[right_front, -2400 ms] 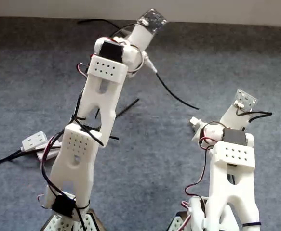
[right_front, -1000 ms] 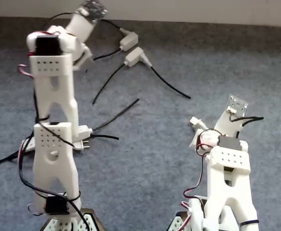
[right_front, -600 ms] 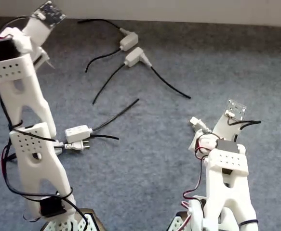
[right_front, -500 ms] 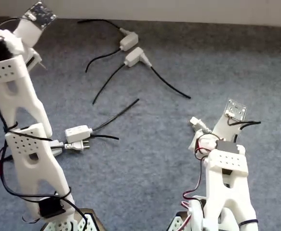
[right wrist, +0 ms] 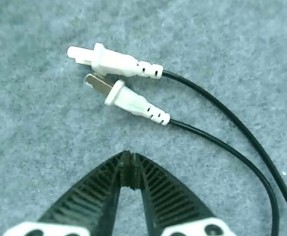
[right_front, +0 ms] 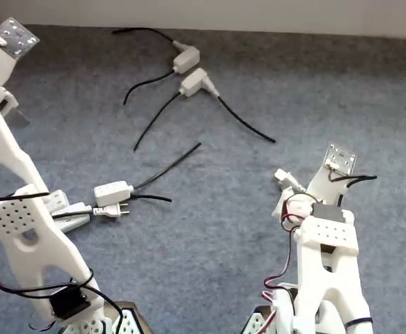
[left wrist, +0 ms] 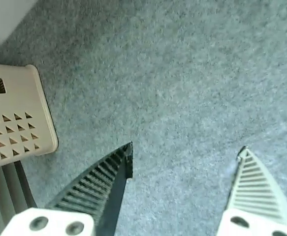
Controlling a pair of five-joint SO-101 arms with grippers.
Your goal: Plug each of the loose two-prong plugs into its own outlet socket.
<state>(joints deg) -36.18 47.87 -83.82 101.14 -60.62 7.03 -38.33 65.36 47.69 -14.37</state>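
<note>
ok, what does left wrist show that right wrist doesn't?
Left wrist: the left gripper, open, over bare carpet, with a beige basket off to one side. Right wrist: the right gripper, shut and empty, and two white plugs on black cords, lying side by side just past its tips. Both: the grey carpet.

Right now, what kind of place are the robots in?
Probably an indoor room, maybe a home or workshop, set up on the floor: grey carpet everywhere, a pale wall along its far edge, and a beige plastic basket standing nearby.
</note>
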